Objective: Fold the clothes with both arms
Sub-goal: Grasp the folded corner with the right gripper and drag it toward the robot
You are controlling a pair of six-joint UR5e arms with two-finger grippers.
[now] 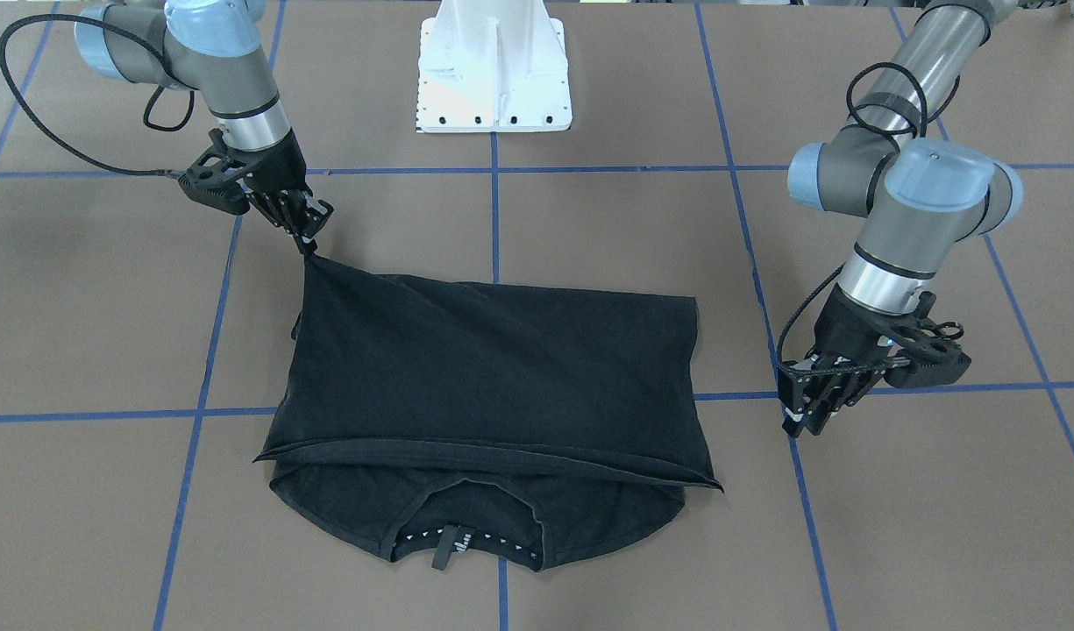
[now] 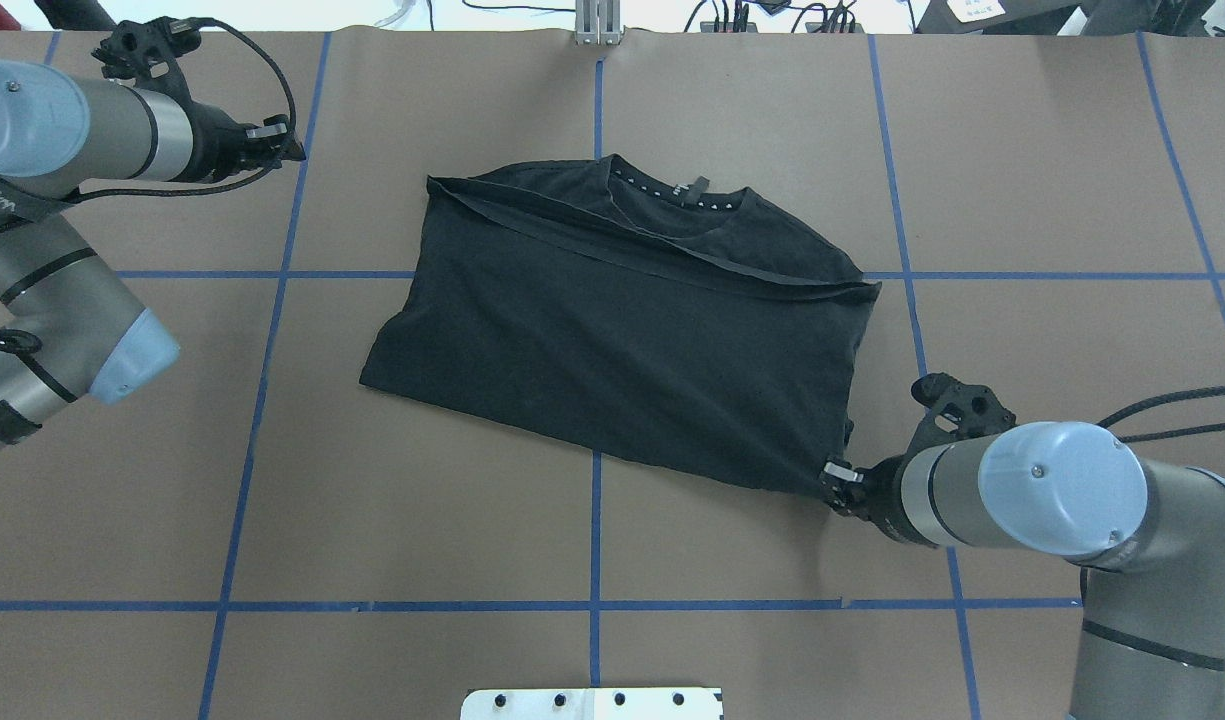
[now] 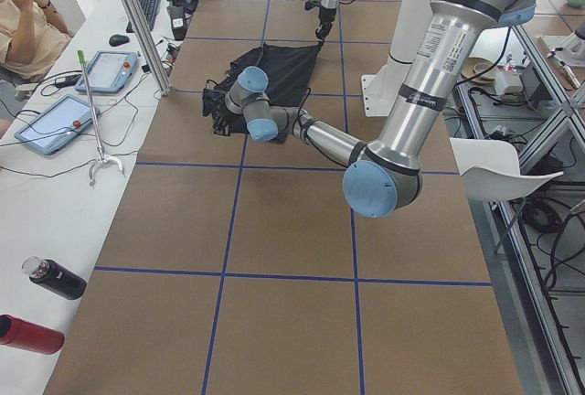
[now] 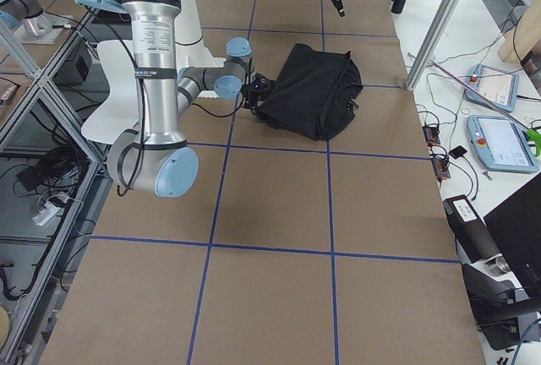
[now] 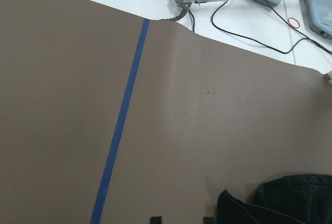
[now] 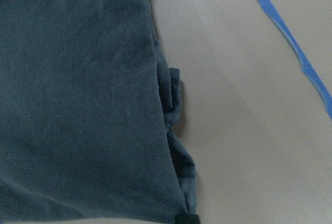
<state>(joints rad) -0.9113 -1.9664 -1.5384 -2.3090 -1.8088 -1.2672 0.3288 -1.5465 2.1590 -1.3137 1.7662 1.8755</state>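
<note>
The black t-shirt [image 2: 622, 350] lies folded over itself in the middle of the bench [image 2: 422, 530], with its collar [image 2: 672, 200] on the side away from the robot; the right tool [image 2: 834, 482] is pinched shut on the fold's near right-hand corner, drawing it to a taut point, probably to keep the layers aligned or pull them flat; the left tool [image 1: 804, 419] hangs off the shirt's opposite edge, near but clear of the cloth, tips spread and holding nothing, seemingly free for another grasp.

Brown table [image 2: 422, 520] w/ blue tape grid [image 2: 595, 520]; black tee [image 2: 622, 340] mid.
</note>
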